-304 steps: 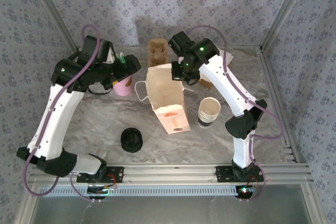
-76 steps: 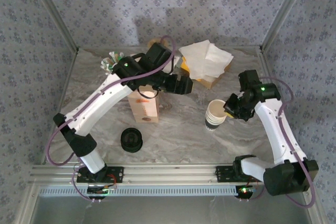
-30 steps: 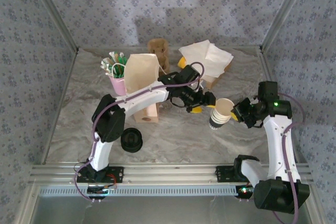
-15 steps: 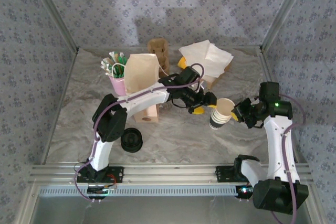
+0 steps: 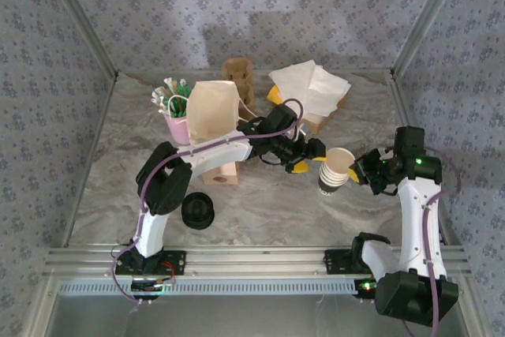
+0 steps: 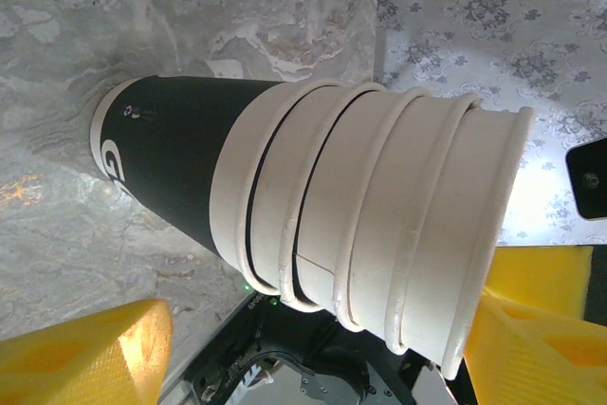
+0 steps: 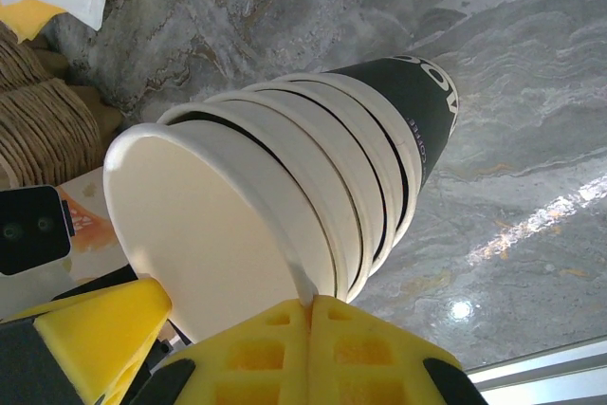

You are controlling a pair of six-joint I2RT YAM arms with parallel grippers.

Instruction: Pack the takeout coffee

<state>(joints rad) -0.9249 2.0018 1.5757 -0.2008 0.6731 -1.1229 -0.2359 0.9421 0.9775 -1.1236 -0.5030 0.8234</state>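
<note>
While our right tool (image 7: 308, 322) is clamped shut on the rim of the top cup (image 7: 218, 225) in the stack of lidless cups (image 5: 334, 173), our left tool (image 5: 308, 158) sits wide open around that same tilted stack. It has a yellow pad (image 6: 85, 353) on either side, and the one by the stack's dark base isn't touching.

The takeout coffee cups are between our two tools. The paper bag (image 5: 213, 112) stands upright beside the left arm and we can't see into it.

A couple of seconds back the left arm was over the bag; it's swung across to the cups since. The stack has nudged slightly right in the last half second. Ten seconds ago the bag stood open.

The black lids (image 5: 197, 211) sit toward the front of the marbled counter (image 5: 276, 215). The pink cup (image 5: 177, 125) and napkins (image 5: 312, 88) are at the back, with floral wallpaper (image 5: 260, 5) all round.
</note>
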